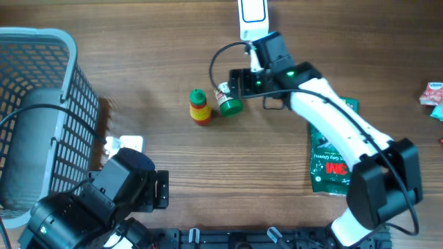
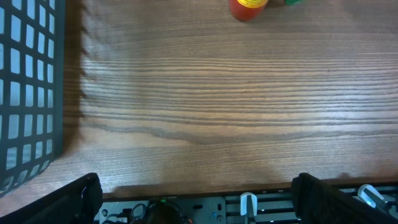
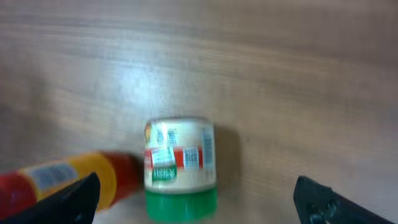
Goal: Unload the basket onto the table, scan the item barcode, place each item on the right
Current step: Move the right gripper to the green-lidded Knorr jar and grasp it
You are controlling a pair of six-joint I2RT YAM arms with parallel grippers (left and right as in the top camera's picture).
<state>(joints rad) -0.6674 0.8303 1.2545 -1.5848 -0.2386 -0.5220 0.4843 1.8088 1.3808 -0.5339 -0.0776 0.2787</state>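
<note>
Jar, small and pale with a green screw lid and a red-and-white label (image 1: 227, 99), lies on its side on the brown wood-grain table (image 1: 138, 69), near the middle of the far half. In the right wrist view its lid points toward the camera and the label print is too blurred to read. The right gripper (image 1: 237, 84) hangs just above and beside the jar with its black fingers spread wide, one on either side, touching nothing and gripping nothing. Just beside the jar, on the basket side, stands a red-and-yellow squeeze bottle with a green cap (image 1: 199, 107). A white handheld scanner (image 1: 252, 17) sits at the far edge of the table, beyond the right gripper. A flat green packet printed with a red logo (image 1: 332, 155) lies partly under the right arm. The left gripper (image 2: 199, 199) is fully spread and empty over bare wood at the near edge, next to a tall grey mesh basket (image 1: 41, 104).
</note>
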